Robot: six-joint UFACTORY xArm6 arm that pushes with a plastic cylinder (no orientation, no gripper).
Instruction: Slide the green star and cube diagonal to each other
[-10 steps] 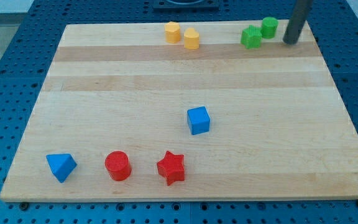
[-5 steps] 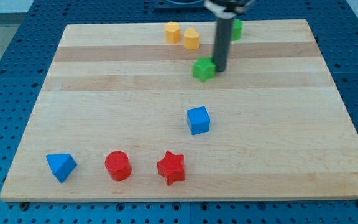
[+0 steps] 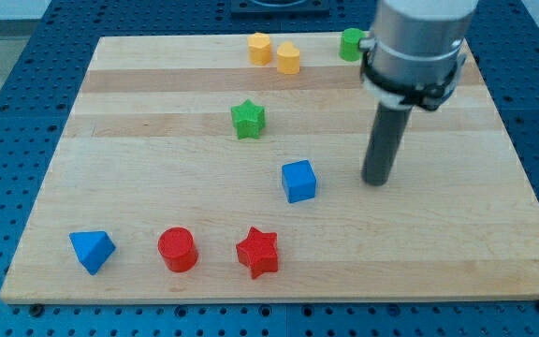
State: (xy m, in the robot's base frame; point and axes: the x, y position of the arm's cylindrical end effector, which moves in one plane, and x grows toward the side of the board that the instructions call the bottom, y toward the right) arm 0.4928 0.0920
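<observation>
Since the earlier frame you've got the green star [image 3: 248,119] shifted toward the view's left and a bit lower; it now sits alone on the wooden board [image 3: 138,178], up and to the left of the blue cube [image 3: 298,181], apart from it, so the two lie on a diagonal. My tip [image 3: 375,180] has left the star and come down to the view's right of the blue cube, roughly level w/ it, near but not touching. No jaws on this rig, just the rod, so nothing to open or close.

You also see the green cylinder [image 3: 351,43] at the view's top, just left of the arm's grey body, partly cut off by it. Two yellow blocks sit near the top edge, close together: one [image 3: 260,47] on the left, the other [image 3: 289,57] just right and slightly lower; shapes hard to make out.

Along the view's bottom, left to right: blue triangular block [image 3: 92,250], red cylinder [image 3: 178,249], red star [image 3: 257,252]. Red star is below the blue cube, well apart from my tip.
</observation>
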